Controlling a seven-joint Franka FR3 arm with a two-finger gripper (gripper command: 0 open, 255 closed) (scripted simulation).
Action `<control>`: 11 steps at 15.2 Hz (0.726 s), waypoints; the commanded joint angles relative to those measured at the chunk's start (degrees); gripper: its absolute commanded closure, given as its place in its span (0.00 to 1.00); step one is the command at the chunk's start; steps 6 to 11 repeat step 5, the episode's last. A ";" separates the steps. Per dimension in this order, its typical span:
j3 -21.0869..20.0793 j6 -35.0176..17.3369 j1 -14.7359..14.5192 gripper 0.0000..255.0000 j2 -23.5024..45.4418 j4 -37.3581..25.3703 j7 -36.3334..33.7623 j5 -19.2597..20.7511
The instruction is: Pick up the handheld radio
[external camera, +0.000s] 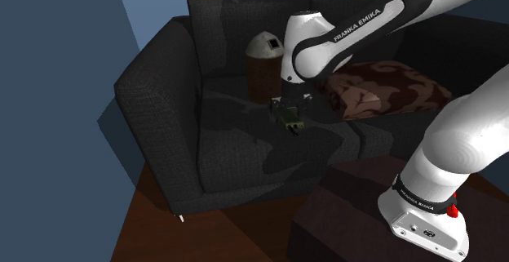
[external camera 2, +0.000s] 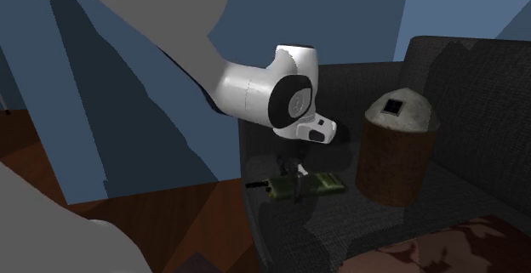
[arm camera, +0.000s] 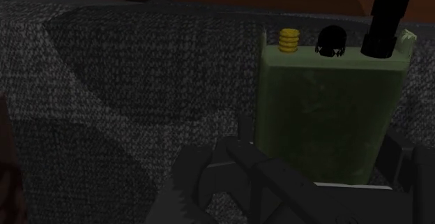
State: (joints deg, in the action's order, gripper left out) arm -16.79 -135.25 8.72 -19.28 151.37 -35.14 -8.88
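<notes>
one olive-green handheld radio (arm camera: pixel 327 118) lies flat on the seat of a dark grey fabric sofa (external camera: pixel 163 97), toward the seat's front edge; along the radio's top end sit a small yellow knob (arm camera: pixel 288 40), a black knob (arm camera: pixel 330 42) and a black antenna (arm camera: pixel 390 17), and the antenna reaches out past the sofa's front edge; the black gripper (external camera 2: pixel 294 178) is down on the radio, around the middle of its body; whether it is clamped on the radio's sides or merely stands around them i cannot tell; the white arm (external camera: pixel 359 24) reaches over the sofa's seat, with its wrist straight above the radio; farther back on the same seat, against the sofa's backrest, stands a brown cylindrical container (external camera 2: pixel 396 148) with a pale domed top and a small black square set in that top; it is upright and apart from the radio; a brown patterned cushion (external camera: pixel 383 89) lies on the sofa's seat on the far side from the sofa's armrest (external camera: pixel 151 73); the arm's base sits on a dark stand (external camera: pixel 343 219) in front of the sofa; brown wooden floor (external camera: pixel 155 228) runs under the sofa's front; blue walls (external camera: pixel 49 73) rise behind the sofa.
</notes>
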 commanded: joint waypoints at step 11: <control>0.44 3.89 -0.13 1.00 -2.34 -1.56 0.14 -0.13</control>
